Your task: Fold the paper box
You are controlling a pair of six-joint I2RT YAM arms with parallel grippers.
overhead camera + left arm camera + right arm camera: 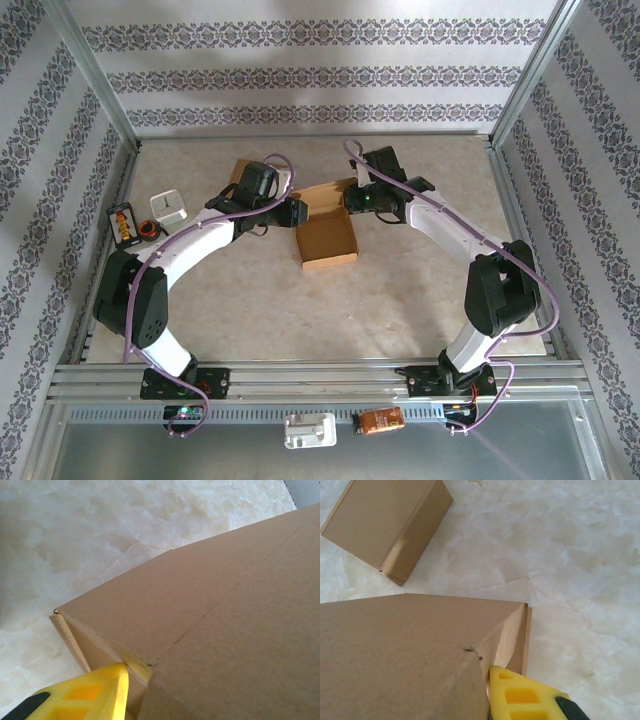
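Note:
The brown paper box (326,243) lies open-topped in the middle of the table, its lid flap (323,195) raised at the far side. My left gripper (294,212) is at the flap's left corner and my right gripper (350,200) at its right corner. In the left wrist view one yellow finger (100,692) presses under the cardboard flap (215,610); the other finger is hidden behind it. In the right wrist view a yellow finger (525,695) sits against the folded corner of the flap (410,635), its partner hidden too. Both grippers look shut on the lid.
A second, closed cardboard box (243,170) (390,525) lies behind the left arm. A white clock-like block (170,205), a black and orange device (124,222) and a small ring (147,233) sit at the left. Metal frame rails border the table.

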